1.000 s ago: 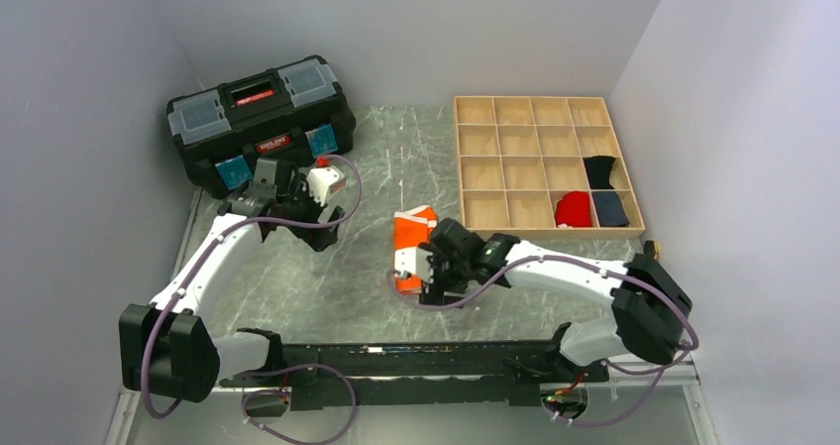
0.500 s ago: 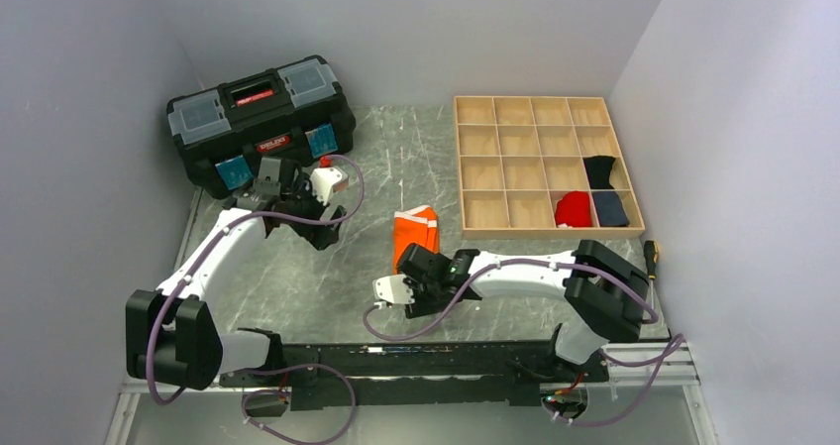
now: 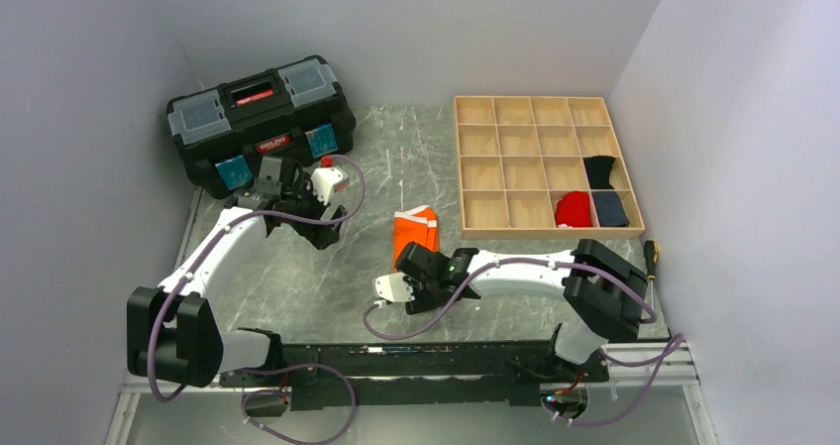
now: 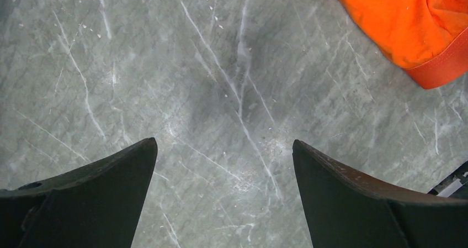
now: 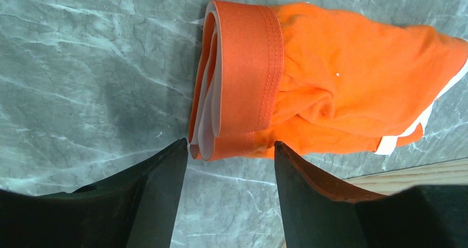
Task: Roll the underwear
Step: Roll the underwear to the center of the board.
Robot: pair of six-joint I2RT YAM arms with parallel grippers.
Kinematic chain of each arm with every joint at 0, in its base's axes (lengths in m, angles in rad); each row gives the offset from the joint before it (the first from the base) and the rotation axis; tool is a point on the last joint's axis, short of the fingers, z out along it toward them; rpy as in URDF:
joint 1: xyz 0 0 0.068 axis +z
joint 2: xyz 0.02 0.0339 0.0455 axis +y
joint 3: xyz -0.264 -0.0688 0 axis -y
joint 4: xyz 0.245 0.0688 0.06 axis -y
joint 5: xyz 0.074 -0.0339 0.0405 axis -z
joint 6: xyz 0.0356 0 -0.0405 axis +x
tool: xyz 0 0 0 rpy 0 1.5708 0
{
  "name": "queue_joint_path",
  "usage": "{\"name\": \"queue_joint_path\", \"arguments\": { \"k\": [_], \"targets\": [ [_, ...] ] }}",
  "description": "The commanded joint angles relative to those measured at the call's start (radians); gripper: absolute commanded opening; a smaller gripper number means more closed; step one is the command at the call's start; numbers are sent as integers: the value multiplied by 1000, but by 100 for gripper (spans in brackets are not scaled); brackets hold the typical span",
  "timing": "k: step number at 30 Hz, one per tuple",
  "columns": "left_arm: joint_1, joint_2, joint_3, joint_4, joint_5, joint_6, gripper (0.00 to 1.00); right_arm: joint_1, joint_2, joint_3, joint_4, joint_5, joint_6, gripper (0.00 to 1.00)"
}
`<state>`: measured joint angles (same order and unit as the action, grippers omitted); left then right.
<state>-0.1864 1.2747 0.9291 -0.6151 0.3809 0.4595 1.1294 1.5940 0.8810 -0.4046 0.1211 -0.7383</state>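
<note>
While holding the right gripper [image 5: 230,143] partly open at the waistband end of the underwear [image 5: 342,82], bunched on the table [image 5: 83,66] near the tray [image 3: 535,233], could pinch just one layer and drag instead of rolling.

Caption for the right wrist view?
Open right gripper at the waistband end of the orange underwear, lying loosely folded on the grey table.

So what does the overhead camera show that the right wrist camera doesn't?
Only overhead: a black plastic toolbox, the left arm, and red, black and navy cloth bundles in the wooden grid tray's cells. Only the right wrist: the right tool open, straddling the waistband's edge. Both: the bright orange fabric underwear, the grey marble table and some of the tray.
</note>
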Motion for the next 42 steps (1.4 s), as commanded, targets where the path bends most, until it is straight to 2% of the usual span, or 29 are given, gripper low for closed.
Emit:
{"name": "queue_joint_path", "arguments": {
  "k": [1, 12, 22, 28, 42],
  "targets": [
    [2, 12, 19, 16, 28, 22, 99, 4, -57, 50, -34, 9, -18, 62],
    [2, 41, 36, 6, 33, 24, 99, 19, -8, 72, -34, -21, -41, 65],
    [2, 48, 34, -1, 31, 28, 99, 26, 37, 60, -11, -20, -39, 62],
    [2, 49, 34, -4, 33, 30, 99, 24, 63, 51, 11, -6, -38, 54],
    [2, 47, 32, -11, 30, 44, 99, 20, 60, 12, 6, -34, -6, 21]
  ]
}}
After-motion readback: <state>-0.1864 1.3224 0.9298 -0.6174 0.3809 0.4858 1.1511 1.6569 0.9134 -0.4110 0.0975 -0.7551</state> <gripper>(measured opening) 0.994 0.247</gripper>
